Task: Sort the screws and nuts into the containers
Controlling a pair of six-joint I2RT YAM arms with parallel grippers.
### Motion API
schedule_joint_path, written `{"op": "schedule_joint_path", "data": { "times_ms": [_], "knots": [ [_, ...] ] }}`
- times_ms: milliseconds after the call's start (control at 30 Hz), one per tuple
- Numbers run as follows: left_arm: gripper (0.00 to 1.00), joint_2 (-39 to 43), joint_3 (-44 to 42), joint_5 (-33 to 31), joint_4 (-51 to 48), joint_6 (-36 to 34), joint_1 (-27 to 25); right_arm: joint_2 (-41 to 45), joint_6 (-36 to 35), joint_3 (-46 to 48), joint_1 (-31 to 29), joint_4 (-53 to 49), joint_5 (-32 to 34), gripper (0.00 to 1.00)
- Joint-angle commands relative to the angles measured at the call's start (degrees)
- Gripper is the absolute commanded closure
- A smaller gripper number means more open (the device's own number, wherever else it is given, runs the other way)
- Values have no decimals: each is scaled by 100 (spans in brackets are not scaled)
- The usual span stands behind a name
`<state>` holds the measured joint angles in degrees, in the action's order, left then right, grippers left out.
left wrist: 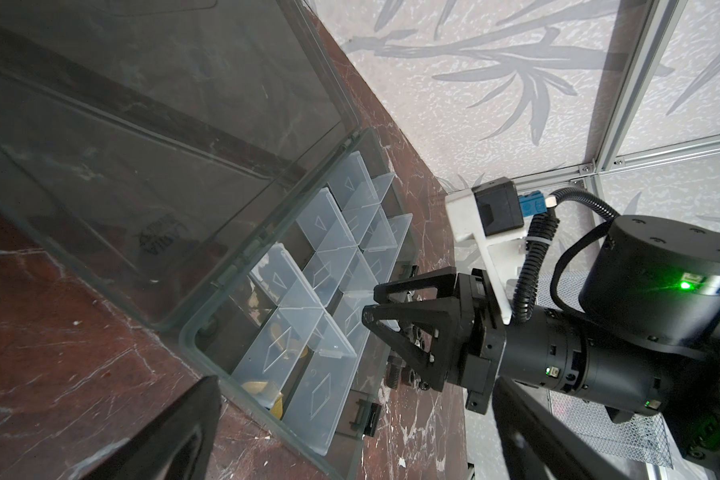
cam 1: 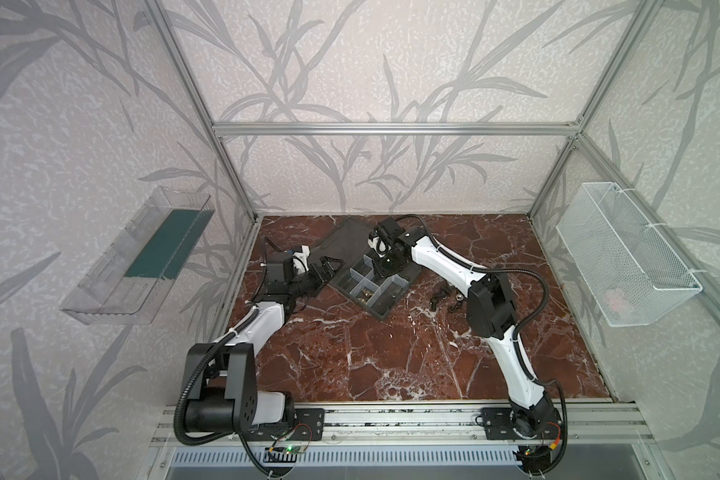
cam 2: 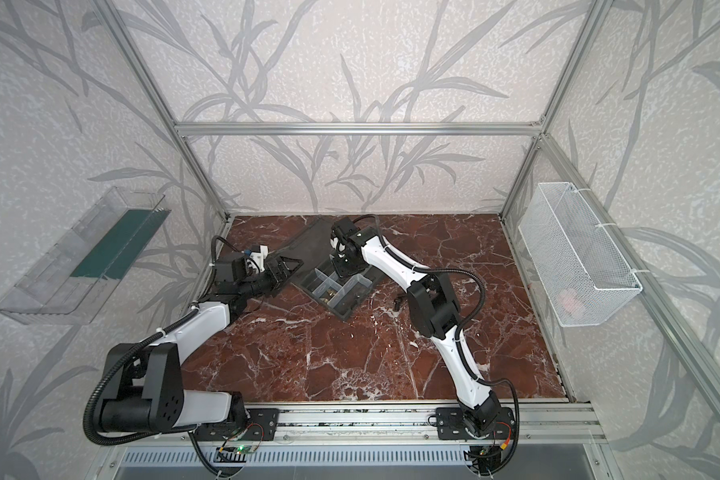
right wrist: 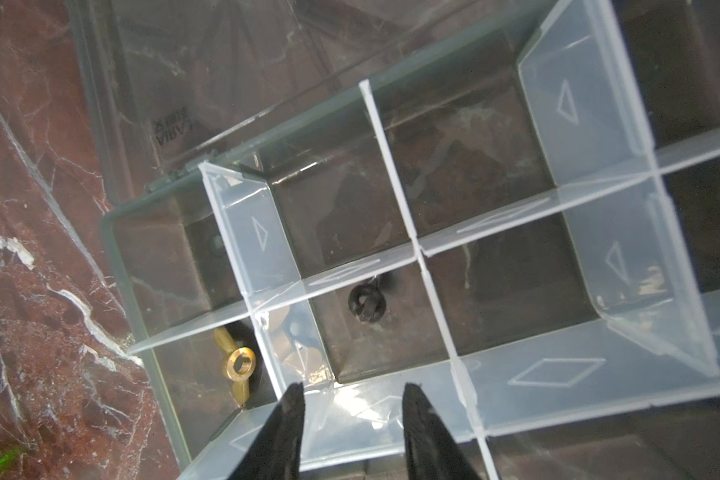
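A dark screw [right wrist: 366,301] lies on the floor of one cell [right wrist: 391,332] of the organizer box [right wrist: 113,249], close to one divider and clear of the other walls. Straight above that cell hangs the right gripper [right wrist: 354,415], jaws parted with nothing between them. It is released, and the screw rests on its own. Across a translucent divider [right wrist: 267,257], in the neighbouring cell, sits a brass wing nut [right wrist: 235,365]. The kinds are kept apart cell by cell, which is likely why the gripper stands square over this cell and not over a seam.

The box's lid [cam 1: 346,241] lies flat on the marble table [cam 1: 350,365] behind the box, so every cell is open from above. The loose screws and nuts [cam 1: 445,299] still to be sorted sit on the table just right of the box, partly hidden by the right arm's elbow. The left gripper [cam 1: 331,268] waits just beside the box's left edge. In its wrist view its fingers stand wide apart and empty, probably parked out of the way.

The thin dividers stand close to the right fingertips on both sides, so I judge the clean way out to be straight up before any sideways travel. Beyond the box's right rim the table is open toward the pile, and the front of the table gives broad free room.
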<state>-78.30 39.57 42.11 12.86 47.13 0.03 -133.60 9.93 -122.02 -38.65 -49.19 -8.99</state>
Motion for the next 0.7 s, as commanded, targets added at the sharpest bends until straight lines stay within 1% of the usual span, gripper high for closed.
{"op": "schedule_joint_path", "data": {
  "times_ms": [0,167,300,533,667],
  "knots": [
    [1,163,-55,45,36,-29,-14,75,-119,-163,-38,-304,149,57],
    [0,162,-47,19,48,-20,-12,899,-150,508,9,-59,423,54],
    [0,124,-7,35,19,-29,-20,1767,115,1384,233,36,608,53],
    [1,96,65,88,6,-43,-21,3109,752,3341,1076,52,628,51],
    [0,96,137,89,-145,-131,-19,3545,740,4274,1751,-50,293,50]
  ]
}}
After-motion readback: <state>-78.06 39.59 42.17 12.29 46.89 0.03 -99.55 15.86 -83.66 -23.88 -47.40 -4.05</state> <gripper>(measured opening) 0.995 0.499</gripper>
